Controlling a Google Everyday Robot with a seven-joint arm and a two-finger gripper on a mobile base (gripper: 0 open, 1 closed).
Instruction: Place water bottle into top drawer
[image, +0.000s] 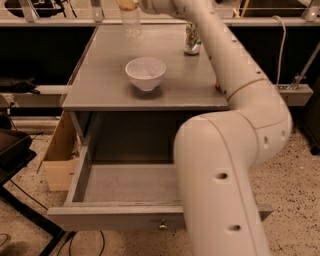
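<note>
The tool (129, 4) is seen at the frame's top edge, about 11 o'clock from the white bowl (145, 73), directly over the water bottle (131, 22). Whether it is clamped on the bottle cannot be told, since it is largely cut off. The bottle is seen upright at the far left. A green-white can (192, 39) is placed at 1 o'clock from the bowl. At 6 o'clock the top drawer (125, 185) is pulled out, its knob (162, 226) at the front.
</note>
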